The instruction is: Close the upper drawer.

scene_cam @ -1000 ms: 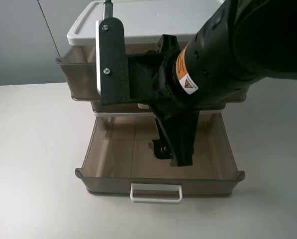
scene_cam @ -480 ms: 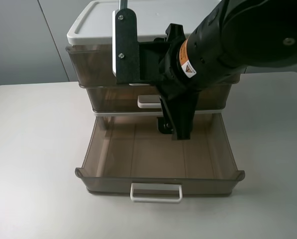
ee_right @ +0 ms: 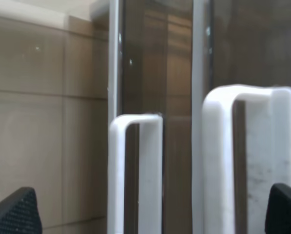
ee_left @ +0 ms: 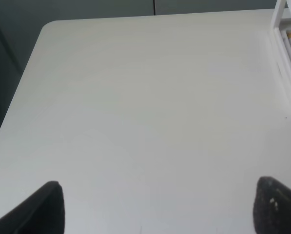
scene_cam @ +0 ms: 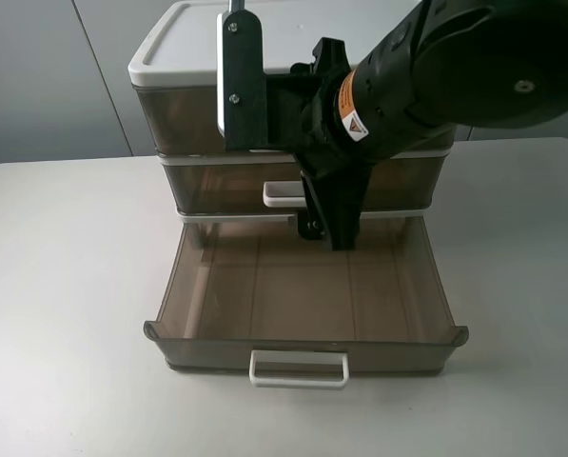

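Right hand point(scene_cam: 282, 152), on an arm reaching in from the right, faces the drawer fronts, fingers spread wide one above the other, gripping nothing. Upper drawer point(scene_cam: 174, 119) sits pushed in beneath the white lid point(scene_cam: 179, 43); its scuffed handle point(ee_right: 247, 161) lies just ahead of the hand. Bottom drawer point(scene_cam: 264, 286) stands pulled out. Left hand point(ee_left: 160, 207) hovers over the bench point(ee_left: 150, 97), fingers wide apart, empty.

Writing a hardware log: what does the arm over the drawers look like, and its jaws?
The right arm has a glossy black shell, an orange band with a white warning-triangle label, and a flat black plate with two screws. Its jaws are black, finely textured.
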